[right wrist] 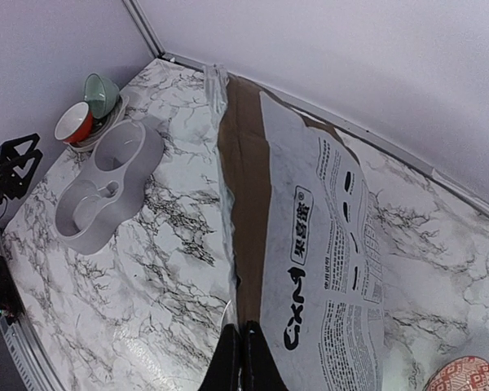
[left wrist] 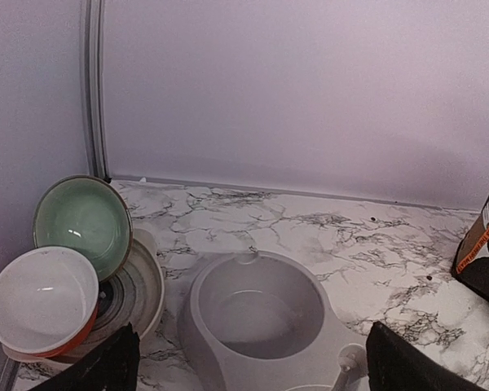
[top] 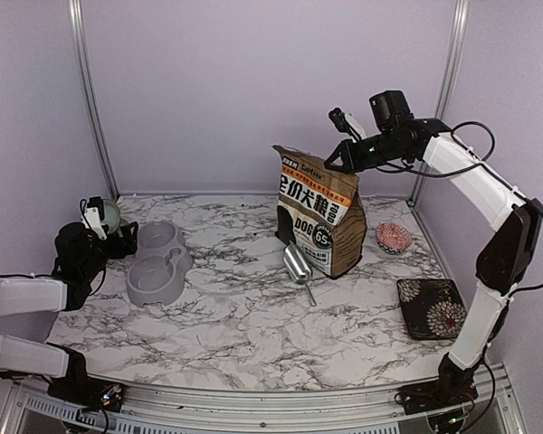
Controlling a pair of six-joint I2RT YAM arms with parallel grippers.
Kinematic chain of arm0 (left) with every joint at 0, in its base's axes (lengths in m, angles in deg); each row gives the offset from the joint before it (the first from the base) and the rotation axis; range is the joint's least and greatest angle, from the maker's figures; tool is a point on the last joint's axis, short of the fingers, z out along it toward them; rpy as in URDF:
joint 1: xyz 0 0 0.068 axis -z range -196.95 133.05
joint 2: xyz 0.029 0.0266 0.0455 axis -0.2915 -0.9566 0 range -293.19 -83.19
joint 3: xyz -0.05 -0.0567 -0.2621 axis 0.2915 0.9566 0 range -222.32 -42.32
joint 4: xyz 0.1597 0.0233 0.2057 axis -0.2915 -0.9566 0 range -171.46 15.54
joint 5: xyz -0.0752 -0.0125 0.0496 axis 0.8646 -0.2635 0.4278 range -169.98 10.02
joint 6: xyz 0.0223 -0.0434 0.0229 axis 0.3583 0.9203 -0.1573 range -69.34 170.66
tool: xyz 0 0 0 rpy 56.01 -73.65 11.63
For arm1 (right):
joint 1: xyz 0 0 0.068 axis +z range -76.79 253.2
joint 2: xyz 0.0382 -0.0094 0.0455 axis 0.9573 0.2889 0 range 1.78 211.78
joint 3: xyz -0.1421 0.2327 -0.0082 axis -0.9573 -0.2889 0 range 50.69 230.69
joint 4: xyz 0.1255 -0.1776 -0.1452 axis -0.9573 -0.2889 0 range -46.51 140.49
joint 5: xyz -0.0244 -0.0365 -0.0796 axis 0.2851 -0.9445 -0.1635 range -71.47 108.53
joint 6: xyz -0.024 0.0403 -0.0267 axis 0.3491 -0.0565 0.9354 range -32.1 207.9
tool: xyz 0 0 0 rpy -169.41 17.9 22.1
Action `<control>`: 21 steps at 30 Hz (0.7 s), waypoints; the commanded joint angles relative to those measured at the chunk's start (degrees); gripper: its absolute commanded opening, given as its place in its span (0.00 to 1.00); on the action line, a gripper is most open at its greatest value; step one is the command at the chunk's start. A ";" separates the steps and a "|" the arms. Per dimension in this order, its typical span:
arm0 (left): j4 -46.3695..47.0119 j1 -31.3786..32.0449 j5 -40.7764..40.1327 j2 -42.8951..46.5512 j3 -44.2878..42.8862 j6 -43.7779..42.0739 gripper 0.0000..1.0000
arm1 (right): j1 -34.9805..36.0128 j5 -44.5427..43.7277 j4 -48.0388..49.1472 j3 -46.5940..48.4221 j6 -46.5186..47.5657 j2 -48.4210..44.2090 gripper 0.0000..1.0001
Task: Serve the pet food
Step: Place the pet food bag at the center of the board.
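Marble-patterned table (top: 244, 334) carries a brown-and-white dog-food bag (top: 324, 212), standing upright with its top edge pinched in the closed right gripper (top: 331, 165); the pet food itself is out of sight in every view. At the left, the left gripper (left wrist: 248, 371) hangs spread wide and empty close by a grey double feeder (top: 158, 262), while a metal scoop (top: 299, 264) lies at the bag's foot.

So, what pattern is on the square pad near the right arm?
Dark square pad: white flower bursts; best in top external view.
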 commanded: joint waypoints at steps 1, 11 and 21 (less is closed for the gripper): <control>-0.53 0.51 0.78 -0.56 -1.93 -0.44 0.98 | 2.28 7.72 11.65 4.86 -2.78 -9.90 0.00; -0.55 1.11 1.04 -1.07 -2.24 -0.82 0.98 | 2.45 4.61 7.24 1.20 -1.99 -14.82 0.00; -0.55 1.27 0.88 -1.70 -2.44 -1.10 0.98 | 2.47 -1.47 8.66 -8.17 2.16 -19.04 0.23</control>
